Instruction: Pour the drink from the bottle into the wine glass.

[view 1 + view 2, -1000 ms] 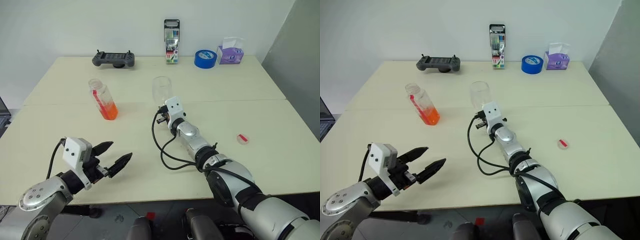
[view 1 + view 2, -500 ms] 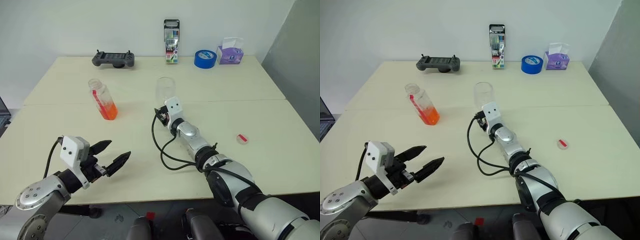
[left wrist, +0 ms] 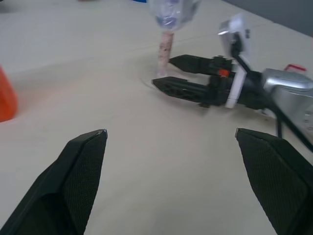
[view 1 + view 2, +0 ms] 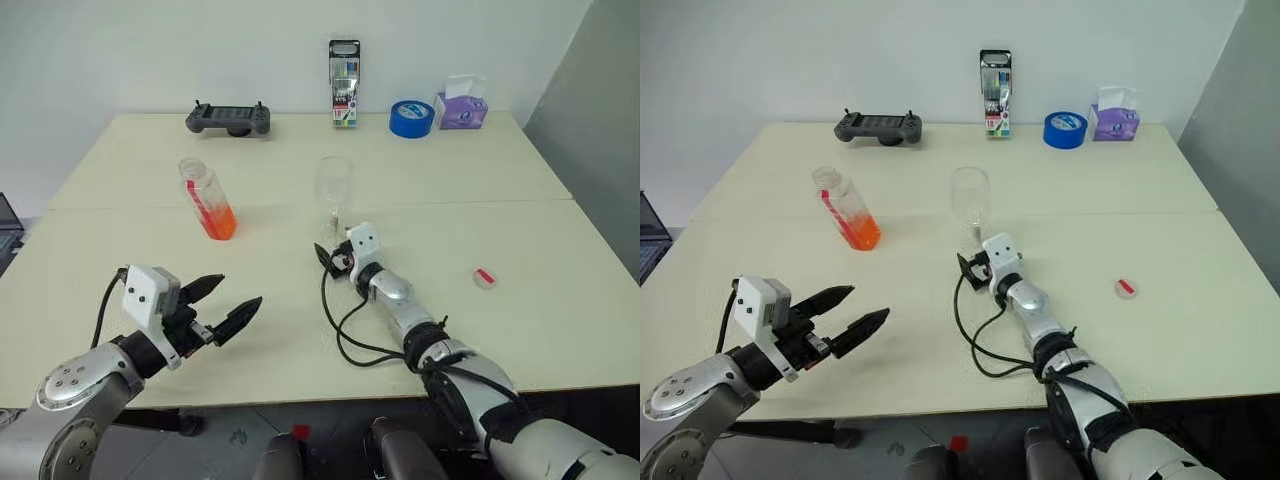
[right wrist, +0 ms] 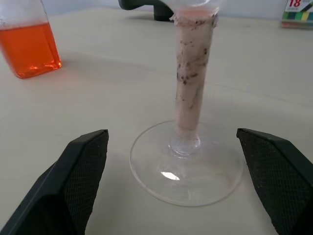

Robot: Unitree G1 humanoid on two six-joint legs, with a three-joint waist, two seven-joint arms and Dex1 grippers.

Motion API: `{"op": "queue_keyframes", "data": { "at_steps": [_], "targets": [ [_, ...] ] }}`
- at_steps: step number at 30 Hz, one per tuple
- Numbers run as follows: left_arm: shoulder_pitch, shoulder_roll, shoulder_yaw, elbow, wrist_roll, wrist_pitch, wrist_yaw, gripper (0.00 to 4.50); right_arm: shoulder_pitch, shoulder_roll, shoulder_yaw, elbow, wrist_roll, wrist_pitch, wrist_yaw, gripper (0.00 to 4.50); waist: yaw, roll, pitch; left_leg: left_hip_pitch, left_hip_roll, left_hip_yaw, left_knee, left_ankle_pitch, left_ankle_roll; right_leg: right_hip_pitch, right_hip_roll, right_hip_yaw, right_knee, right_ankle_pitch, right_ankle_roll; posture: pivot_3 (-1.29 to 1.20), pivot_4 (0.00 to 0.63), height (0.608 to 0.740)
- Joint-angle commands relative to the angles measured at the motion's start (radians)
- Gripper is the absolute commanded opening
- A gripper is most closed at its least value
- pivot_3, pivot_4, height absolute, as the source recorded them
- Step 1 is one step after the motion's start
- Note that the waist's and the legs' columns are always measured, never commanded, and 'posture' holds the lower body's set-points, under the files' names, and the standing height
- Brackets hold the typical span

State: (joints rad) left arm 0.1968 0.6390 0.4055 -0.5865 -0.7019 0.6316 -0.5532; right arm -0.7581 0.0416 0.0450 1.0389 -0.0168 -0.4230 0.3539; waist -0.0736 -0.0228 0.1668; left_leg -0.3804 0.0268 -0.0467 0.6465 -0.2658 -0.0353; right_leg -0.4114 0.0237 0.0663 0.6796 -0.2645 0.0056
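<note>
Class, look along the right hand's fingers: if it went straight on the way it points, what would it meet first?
Most likely the wine glass: its stem and foot stand on the table directly ahead of the open right hand, between the fingers' lines, close in front.

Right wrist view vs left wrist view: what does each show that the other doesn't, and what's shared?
Right wrist view: the wine glass foot up close, standing on the table between the open right tool fingers, plus the bottle bottom with orange drink seen clearly.

Left wrist view: the right tool seen from the side, open, low on the table just short of the stem, framed by the open left tool.

Both: glass stem, table, a bit of orange drink.
</note>
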Motion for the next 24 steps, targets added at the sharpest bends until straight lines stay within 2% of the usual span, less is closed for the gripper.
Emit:
{"op": "queue_keyframes", "data": {
  "at_steps": [1,5,9,13,15,18,24],
  "targets": [
    [-0.033,-0.011,0.047,0.04,0.05,-0.058,0.043,4.5,0.116,-0.088,0.003,-0.275,0.039,0.073,0.107,4.48,0.007,0.0,0.0,0.0,0.0,0.0,0.0,0.0,0.0,0.0,0.0,0.001,0.0,-0.002,0.003,0.0,0.15,0.74],
    [-0.097,-0.061,0.025,0.127,0.146,-0.125,0.129,4.5,0.323,-0.255,0.025,-0.827,0.182,0.367,0.302,4.48,0.019,0.001,0.001,0.0,-0.001,0.0,0.0,0.0,0.0,0.0,-0.001,0.002,-0.001,-0.002,0.004,0.0,0.15,0.74],
    [-0.172,-0.124,-0.003,0.224,0.237,-0.184,0.215,4.5,0.415,-0.416,0.017,-1.212,0.36,0.642,0.422,4.48,0.018,0.002,0.002,0.001,0.0,-0.001,0.0,0.0,0.0,0.0,-0.001,0.003,0.0,-0.002,0.004,0.0,0.15,0.74],
    [-0.287,-0.172,-0.025,0.362,0.312,-0.243,0.284,4.5,0.448,-0.596,-0.017,-1.517,0.635,0.924,0.526,4.48,0.023,0.001,0.002,0.002,0.0,-0.001,0.0,0.0,0.0,0.001,0.002,-0.001,0.0,-0.002,0.004,0.0,0.15,0.74],
    [-0.333,-0.18,-0.037,0.418,0.334,-0.27,0.288,4.5,0.444,-0.652,-0.04,-1.585,0.724,1.016,0.525,4.48,0.024,-0.001,0.002,0.001,0.0,-0.002,0.001,0.0,0.0,0.002,0.003,-0.002,0.0,-0.002,0.004,0.0,0.15,0.74],
    [-0.4,-0.187,-0.045,0.506,0.363,-0.316,0.295,4.5,0.431,-0.695,-0.053,-1.613,0.775,1.077,0.514,4.48,0.026,-0.005,0.004,0.001,0.0,-0.002,0.001,0.0,0.0,0.003,0.004,-0.002,0.0,-0.002,0.004,0.0,0.15,0.74],
    [-0.5,-0.193,-0.081,0.634,0.392,-0.387,0.259,4.5,0.386,-0.667,-0.064,-1.628,0.814,1.147,0.406,4.48,0.028,-0.008,0.006,0.0,0.0,-0.001,0.001,0.0,0.0,0.002,0.004,-0.001,-0.001,-0.002,0.004,0.0,0.15,0.74]
  ]
}}
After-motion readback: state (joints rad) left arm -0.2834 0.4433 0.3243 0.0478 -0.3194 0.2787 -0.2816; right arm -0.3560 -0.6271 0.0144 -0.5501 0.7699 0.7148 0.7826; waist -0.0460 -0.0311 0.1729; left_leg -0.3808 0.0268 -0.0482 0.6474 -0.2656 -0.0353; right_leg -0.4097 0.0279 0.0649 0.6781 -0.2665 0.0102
